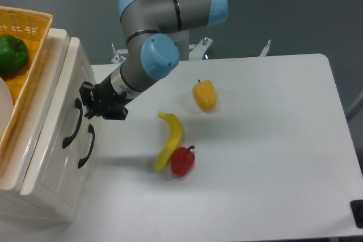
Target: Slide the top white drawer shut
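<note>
Colours, left to right:

- Wicker basket (39, 38), far left: yellow-orange woven pattern. A glossy green pepper (12, 53) sits in it, beside a sliver of something white at the picture's left edge.
- Top white drawer (57, 126): cream-white, glossy, panelled front, curved black handle (72, 122). A second black handle (88, 145) on the panel below.
- End effector (93, 103): black.
- Arm (164, 12): grey links, light-blue joint caps.
- Desk (266, 157): plain white, faint grey shadows under the fruit.
- Banana (170, 139), centre: yellow.
- Red pepper (182, 161), near side of the banana: red, dark stem.
- Yellow pepper (205, 95), farther back: yellow-orange, dark stem.
- Background: dull grey-blue.
</note>
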`<action>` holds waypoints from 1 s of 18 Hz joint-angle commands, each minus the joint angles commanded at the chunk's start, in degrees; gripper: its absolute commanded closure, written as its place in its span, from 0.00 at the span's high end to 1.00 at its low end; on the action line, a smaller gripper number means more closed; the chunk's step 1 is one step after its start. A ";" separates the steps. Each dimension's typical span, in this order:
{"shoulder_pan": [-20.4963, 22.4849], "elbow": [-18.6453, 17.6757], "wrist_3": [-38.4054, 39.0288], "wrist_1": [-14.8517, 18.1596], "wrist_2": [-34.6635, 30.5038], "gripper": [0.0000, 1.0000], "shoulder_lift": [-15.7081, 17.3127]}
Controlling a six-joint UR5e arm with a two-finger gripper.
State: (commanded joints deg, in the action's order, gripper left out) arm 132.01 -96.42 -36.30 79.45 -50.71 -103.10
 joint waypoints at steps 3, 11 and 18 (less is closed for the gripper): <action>2.11 0.26 -0.26 0.35 -0.52 0.52 0.44; 9.66 1.49 -0.35 0.62 -12.46 1.00 4.30; 18.27 2.64 -6.66 0.62 -18.63 1.00 4.92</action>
State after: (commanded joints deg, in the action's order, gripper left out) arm 150.28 -93.78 -42.96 80.07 -69.34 -98.17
